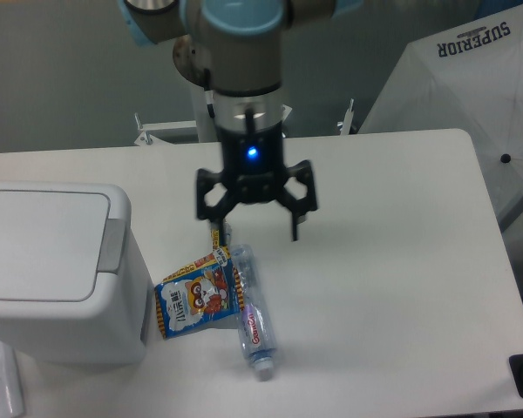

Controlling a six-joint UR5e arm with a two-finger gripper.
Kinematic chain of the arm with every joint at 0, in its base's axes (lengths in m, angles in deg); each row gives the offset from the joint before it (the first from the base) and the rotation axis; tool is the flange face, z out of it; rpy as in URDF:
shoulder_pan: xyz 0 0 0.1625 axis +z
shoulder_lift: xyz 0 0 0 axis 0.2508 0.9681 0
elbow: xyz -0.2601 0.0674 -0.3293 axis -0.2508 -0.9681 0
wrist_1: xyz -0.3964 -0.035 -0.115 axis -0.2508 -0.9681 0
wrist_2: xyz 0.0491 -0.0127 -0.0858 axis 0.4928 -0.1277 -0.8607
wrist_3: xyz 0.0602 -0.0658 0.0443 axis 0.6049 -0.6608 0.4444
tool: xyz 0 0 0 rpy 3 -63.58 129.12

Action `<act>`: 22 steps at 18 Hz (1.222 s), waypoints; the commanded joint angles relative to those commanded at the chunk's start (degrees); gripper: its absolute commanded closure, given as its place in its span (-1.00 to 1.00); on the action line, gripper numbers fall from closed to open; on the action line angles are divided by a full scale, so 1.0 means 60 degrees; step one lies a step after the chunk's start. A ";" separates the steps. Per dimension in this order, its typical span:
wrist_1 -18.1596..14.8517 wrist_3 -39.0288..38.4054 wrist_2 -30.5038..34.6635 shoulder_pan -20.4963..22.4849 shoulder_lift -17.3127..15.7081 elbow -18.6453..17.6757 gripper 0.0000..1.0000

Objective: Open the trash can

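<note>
Camera view, fixed above the table: the trash can [57, 270] sits at the left edge of the frame, its flat lid [39, 246] down and its darker push tab [111, 246] on the right side untouched. The gripper [254, 228] hangs at centre frame with fingers spread apart, holding nothing, above the table [392, 261] just over a snack bag [194, 297] and a plastic bottle [252, 315]. Nothing of the opening looks done; reaching the tab and pressing it are left.

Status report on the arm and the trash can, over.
Gripper open, empty, above table. Trash can lid shut, untouched. Snack bag and bottle beside it.
</note>
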 joint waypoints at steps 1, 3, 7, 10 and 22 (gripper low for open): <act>0.0000 -0.0060 -0.0162 -0.0001 -0.0029 0.0029 -1.00; 0.0000 -0.0396 -0.0310 -0.0044 -0.0059 0.0044 -1.00; -0.0015 -0.0690 -0.0398 -0.0366 -0.0044 -0.0131 -1.00; -0.0015 -0.0691 -0.0384 -0.0542 -0.0059 -0.0146 -1.00; 0.0000 -0.0690 -0.0384 -0.0923 -0.0015 -0.0410 -1.00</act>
